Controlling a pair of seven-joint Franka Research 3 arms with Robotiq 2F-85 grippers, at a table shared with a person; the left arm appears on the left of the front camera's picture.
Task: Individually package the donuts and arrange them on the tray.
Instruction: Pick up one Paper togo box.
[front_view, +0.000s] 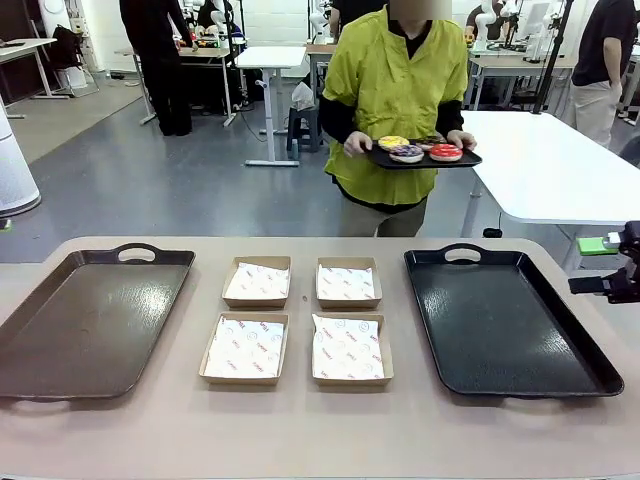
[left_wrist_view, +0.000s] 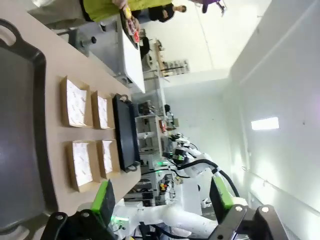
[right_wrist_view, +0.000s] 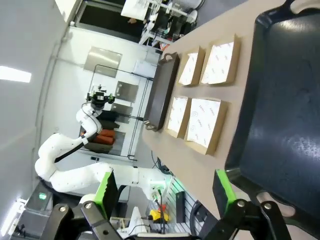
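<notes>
beige table (front_view: 300, 430), lab room; four iced ring donuts (front_view: 407, 153) flat on person's black tray (front_view: 386, 160); left hand (left_wrist_view: 161, 197), right hand (right_wrist_view: 165, 189) open, empty.

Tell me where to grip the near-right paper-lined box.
Pinch one cardboard side wall of the near-right box from straight above, one finger inside, one outside. It sits flat and open-topped, and is probably too wide to span.
</notes>
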